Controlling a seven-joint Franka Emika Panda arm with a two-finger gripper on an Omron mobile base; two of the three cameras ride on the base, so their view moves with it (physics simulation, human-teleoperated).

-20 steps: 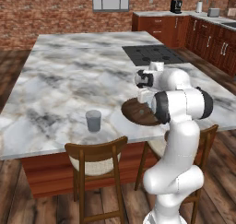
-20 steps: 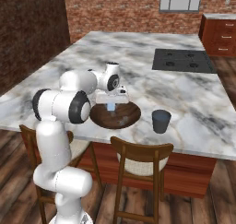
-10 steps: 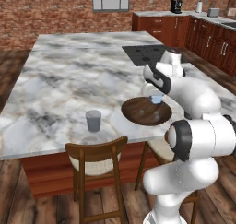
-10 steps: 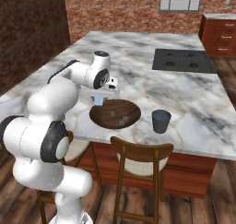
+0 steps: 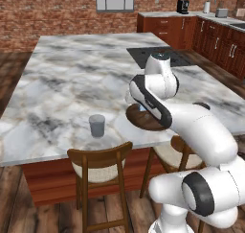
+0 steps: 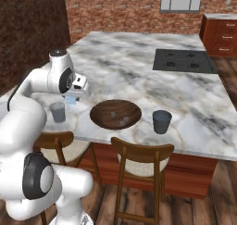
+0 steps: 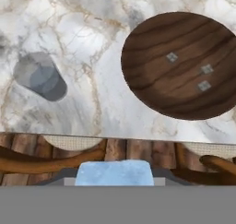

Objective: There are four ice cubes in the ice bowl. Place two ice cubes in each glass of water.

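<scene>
My gripper (image 6: 71,99) is shut on a pale blue ice cube (image 7: 114,170), which sits between the fingertips at the bottom of the hand view. It hangs above the marble counter between the ice bowl (image 6: 109,113) and the near glass of water (image 6: 58,112), closer to the glass. From the hand, that glass (image 7: 40,75) lies upper left and the dark wooden bowl (image 7: 156,85) upper right, with three ice cubes (image 7: 172,57) in it. A second, darker glass (image 6: 161,121) stands right of the bowl. In the left base view the arm covers part of the bowl (image 5: 139,123); the glass (image 5: 97,125) stands free.
The island's front edge runs just below the bowl and glasses, with two wooden chairs (image 6: 139,152) (image 5: 100,160) tucked under it. A black cooktop (image 6: 184,60) is set into the far right of the counter. Bare marble (image 6: 129,76) stretches behind the bowl.
The arm has swung from over the bowl toward the near glass, carrying the ice cube with it. Bowl and glasses have stayed put.
</scene>
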